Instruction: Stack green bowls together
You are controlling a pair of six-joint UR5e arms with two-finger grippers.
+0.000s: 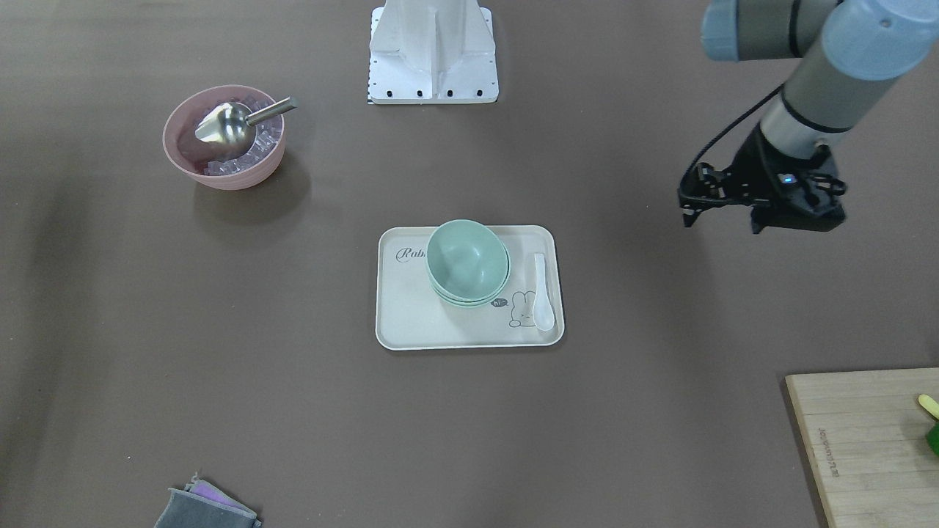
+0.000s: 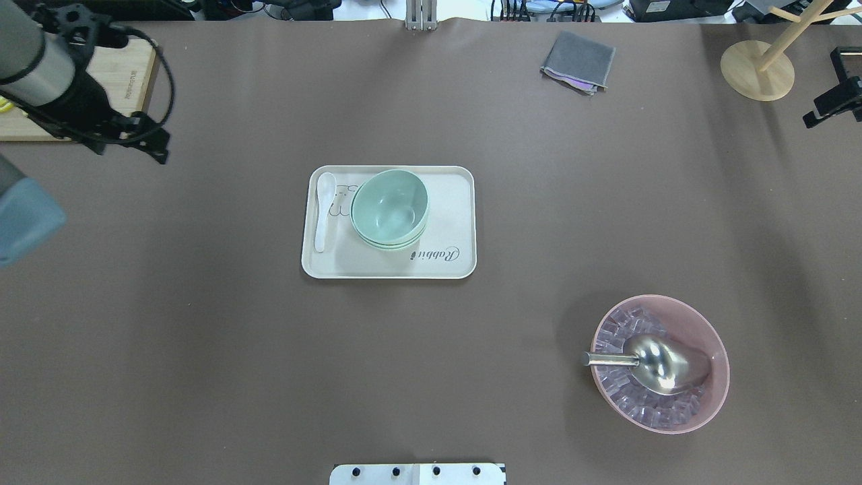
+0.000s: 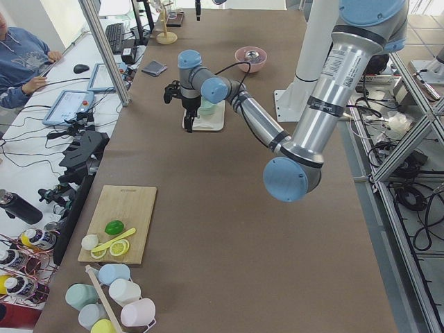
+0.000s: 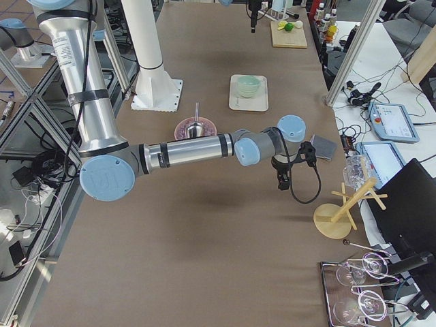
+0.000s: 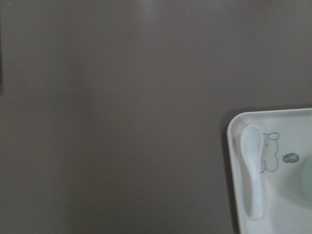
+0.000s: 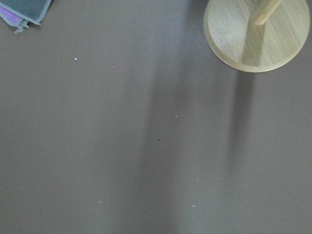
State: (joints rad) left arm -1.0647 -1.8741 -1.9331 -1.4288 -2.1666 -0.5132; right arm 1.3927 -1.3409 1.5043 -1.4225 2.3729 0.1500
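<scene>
The green bowls (image 1: pixel 467 261) sit nested in one stack on a cream tray (image 1: pixel 440 330) at the table's middle; they also show in the overhead view (image 2: pixel 389 207). The rims of the lower bowls show under the top one. My left gripper (image 1: pixel 722 222) hangs open and empty above bare table, well off to the tray's side; it shows in the overhead view (image 2: pixel 131 152) too. My right gripper (image 2: pixel 832 94) is at the far edge near a wooden stand, far from the bowls. It is open.
A white spoon (image 1: pixel 543 292) lies on the tray beside the stack. A pink bowl (image 1: pixel 224 139) holds ice and a metal scoop. A grey cloth (image 2: pixel 578 62), a wooden stand (image 2: pixel 757 67) and a cutting board (image 1: pixel 866 440) lie near the table's edges.
</scene>
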